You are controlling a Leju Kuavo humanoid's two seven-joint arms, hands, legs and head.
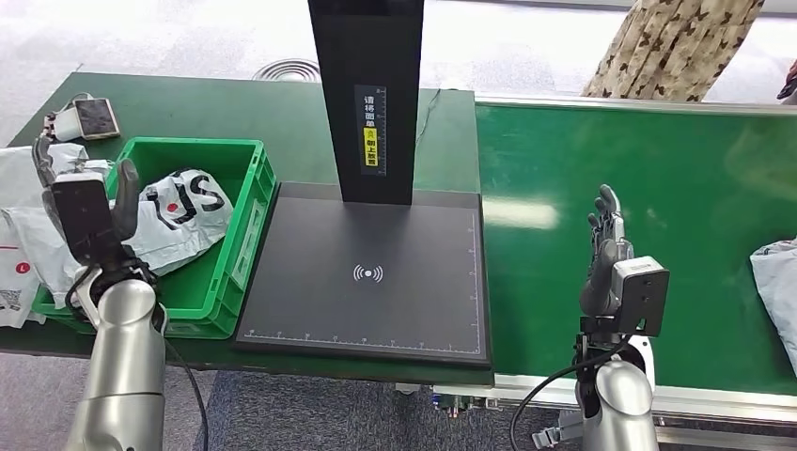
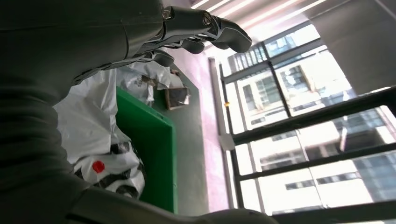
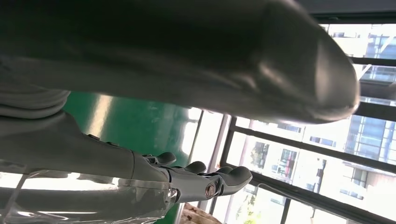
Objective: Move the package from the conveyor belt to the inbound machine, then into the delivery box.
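Spreading left hand (image 1: 80,202), right hand (image 1: 604,246), both empty

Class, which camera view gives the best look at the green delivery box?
The head view: the whole green delivery box shows, with a white package inside. The left wrist view catches one green wall close up; the right wrist view looks over the conveyor belt instead.

Flat black scanner pad with upright black post (image 1: 367,272) sits centre. Green plastic crate (image 1: 246,202) touches its left edge, white printed poly bag (image 1: 183,211) inside. More white poly bags (image 1: 19,225) lie left of the crate; a phone (image 1: 96,117) behind them. Green conveyor belt (image 1: 639,178) runs right of the pad, grey poly package (image 1: 778,287) at its far right.
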